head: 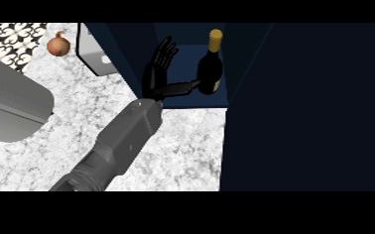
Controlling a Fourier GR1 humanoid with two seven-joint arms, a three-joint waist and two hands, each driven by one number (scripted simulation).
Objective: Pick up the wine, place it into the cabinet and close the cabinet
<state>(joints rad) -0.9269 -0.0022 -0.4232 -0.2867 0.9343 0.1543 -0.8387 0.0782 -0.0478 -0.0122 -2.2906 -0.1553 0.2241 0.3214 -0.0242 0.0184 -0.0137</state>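
Observation:
A dark wine bottle [210,65] with a gold-capped neck stands upright inside the open compartment of a dark blue cabinet [192,102]. My left hand [159,65] is just left of the bottle, at the compartment's opening. Its fingers point straight up and are spread, not curled. The thumb [180,87] stretches right and touches the bottle's lower body. The grey forearm [121,144] comes in from the lower left. The cabinet's wide dark door panel [300,104] fills the right side. My right hand does not show.
A brown onion [58,44] lies on the speckled counter [183,148] at the far left. A light grey panel [99,54] stands beside the cabinet's left wall. A large grey rounded object [22,106] sits at the left edge.

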